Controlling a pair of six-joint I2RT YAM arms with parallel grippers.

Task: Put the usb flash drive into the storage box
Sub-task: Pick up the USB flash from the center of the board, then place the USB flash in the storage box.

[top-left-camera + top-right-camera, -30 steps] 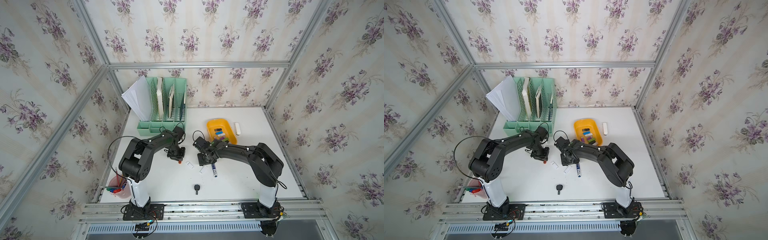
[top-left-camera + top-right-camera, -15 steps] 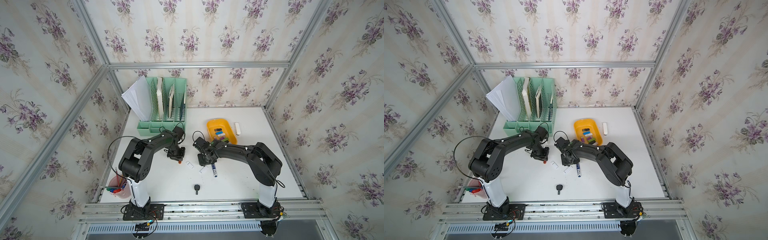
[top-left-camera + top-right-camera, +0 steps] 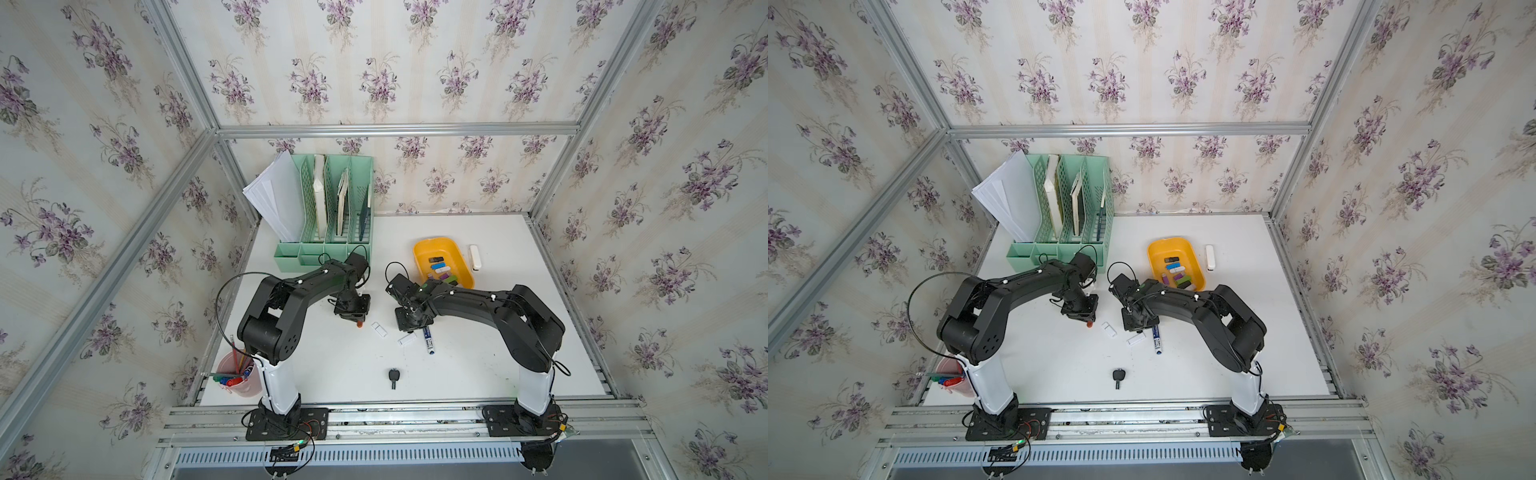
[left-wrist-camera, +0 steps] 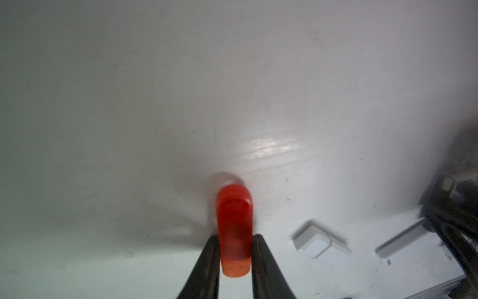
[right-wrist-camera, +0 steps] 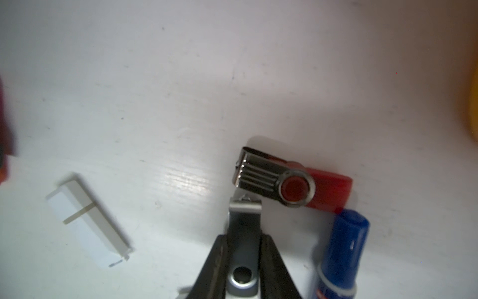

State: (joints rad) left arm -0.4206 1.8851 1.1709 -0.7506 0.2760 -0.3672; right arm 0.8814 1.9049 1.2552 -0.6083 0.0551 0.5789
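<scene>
In the left wrist view my left gripper (image 4: 236, 239) is shut on an orange-red usb flash drive (image 4: 234, 220), whose tip points down at the white table. My right gripper (image 5: 244, 240) is shut on a grey swivel flash drive (image 5: 244, 222) low over the table. A red swivel drive (image 5: 292, 181) lies just beyond it. Both grippers hover mid-table in both top views, left (image 3: 357, 321) and right (image 3: 409, 328). The yellow storage box (image 3: 432, 240) sits behind the right gripper and holds several drives.
Two white drives (image 3: 379, 329) (image 3: 406, 340) and a blue marker (image 3: 428, 340) lie near the grippers. A black key (image 3: 393, 376) lies nearer the front. A green file organizer (image 3: 328, 208) stands at the back left, a pink pen cup (image 3: 237, 370) at the front left, and a white stick (image 3: 475, 257) beside the box.
The right gripper's jaws have closed onto the grey drive. Both arms have stayed almost where they were.
</scene>
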